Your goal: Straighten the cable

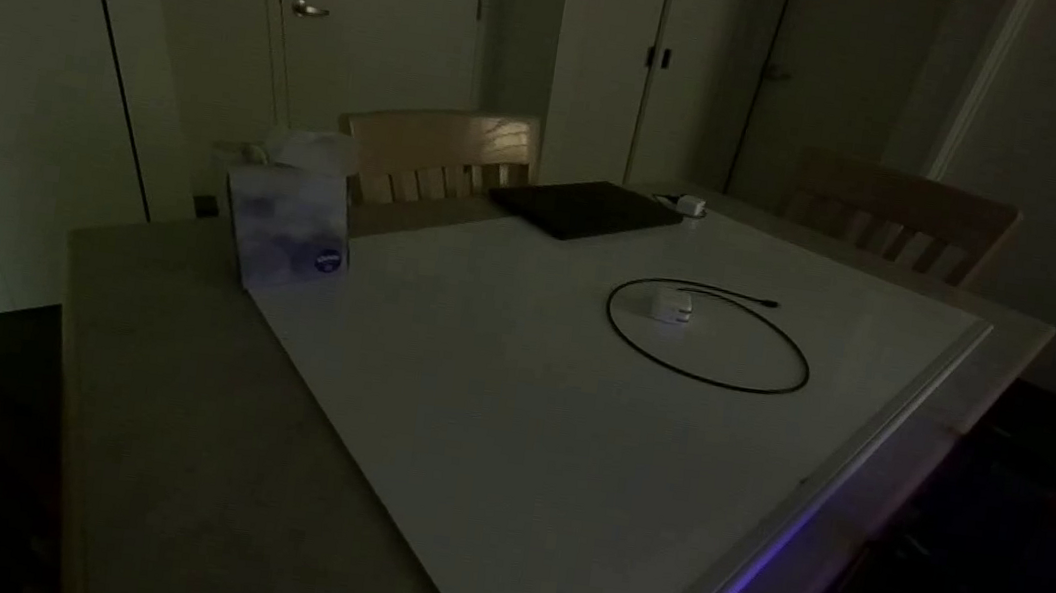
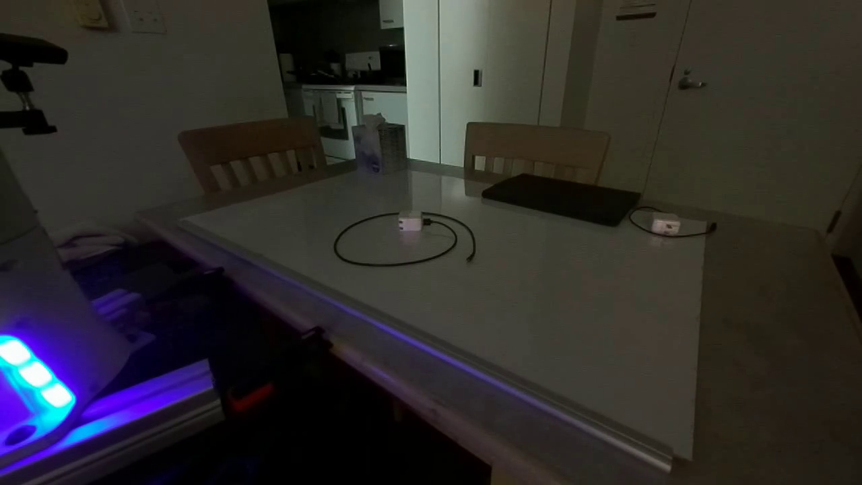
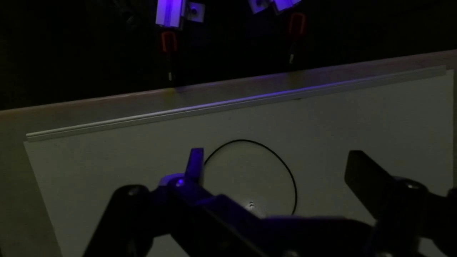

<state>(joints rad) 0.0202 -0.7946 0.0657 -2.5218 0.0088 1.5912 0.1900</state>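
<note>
cable (image 1: 740, 389) looped on your white board (image 1: 466, 390)

in an exterior view, the pale plug (image 1: 672, 307) sits inside the loop toward ten o'clock; beyond, you see the dark flat pad (image 1: 589, 209) at ten, tissue box (image 1: 287, 232) at nine. in the wrist view, your gripper (image 3: 275, 156) is spread wide, holding nothing.

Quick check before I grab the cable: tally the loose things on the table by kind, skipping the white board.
Cables: 2 (looped cable, short cable)
White charger blocks: 2
Dark flat pad: 1
Tissue box: 1
Total: 6
</note>
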